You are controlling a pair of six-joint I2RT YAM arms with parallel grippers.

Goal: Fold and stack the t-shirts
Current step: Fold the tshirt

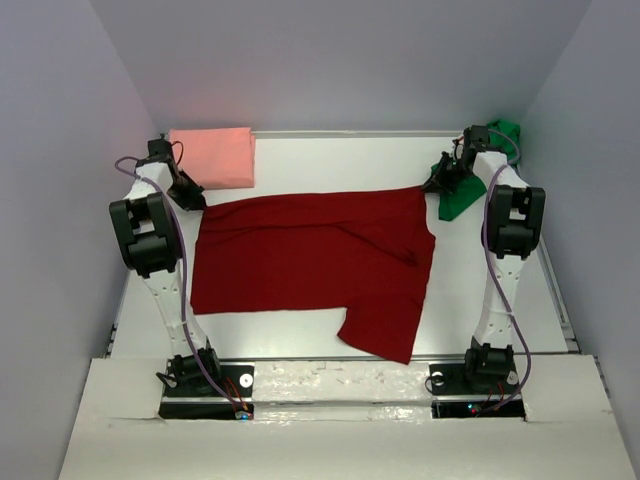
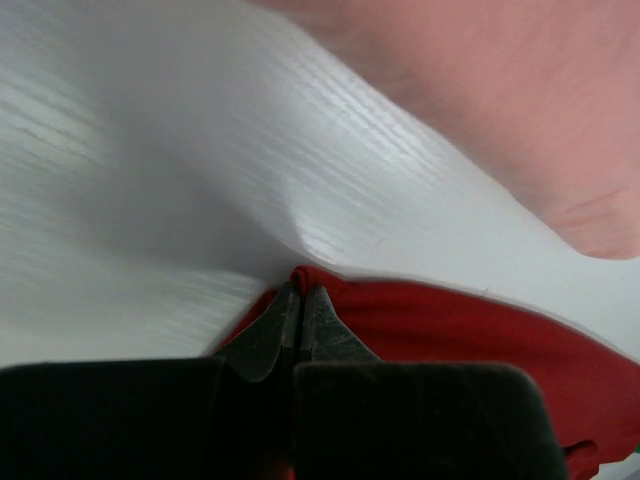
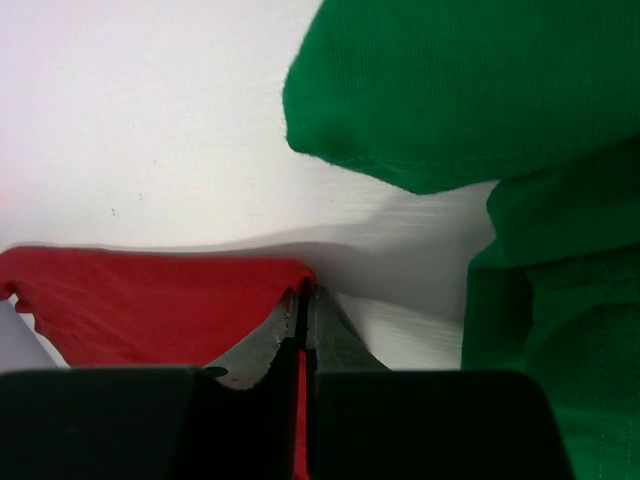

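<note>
A dark red t-shirt point(image 1: 310, 260) lies spread across the middle of the white table, one flap hanging toward the front edge. My left gripper point(image 1: 193, 200) is shut on its far left corner; in the left wrist view the red cloth point(image 2: 450, 330) is pinched between the jaws at my left gripper point(image 2: 300, 296). My right gripper point(image 1: 437, 183) is shut on the far right corner, the red t-shirt point(image 3: 150, 305) bunched at my right gripper point(image 3: 305, 292). A salmon pink t-shirt point(image 1: 213, 156) lies folded at the back left. A green t-shirt point(image 1: 470, 185) lies crumpled at the back right.
The table point(image 1: 330, 160) is boxed in by grey walls on three sides, with a raised lip point(image 1: 340, 362) along the front. The pink shirt point(image 2: 520, 100) lies just beyond the left gripper, and green cloth point(image 3: 480, 90) lies close beside the right one.
</note>
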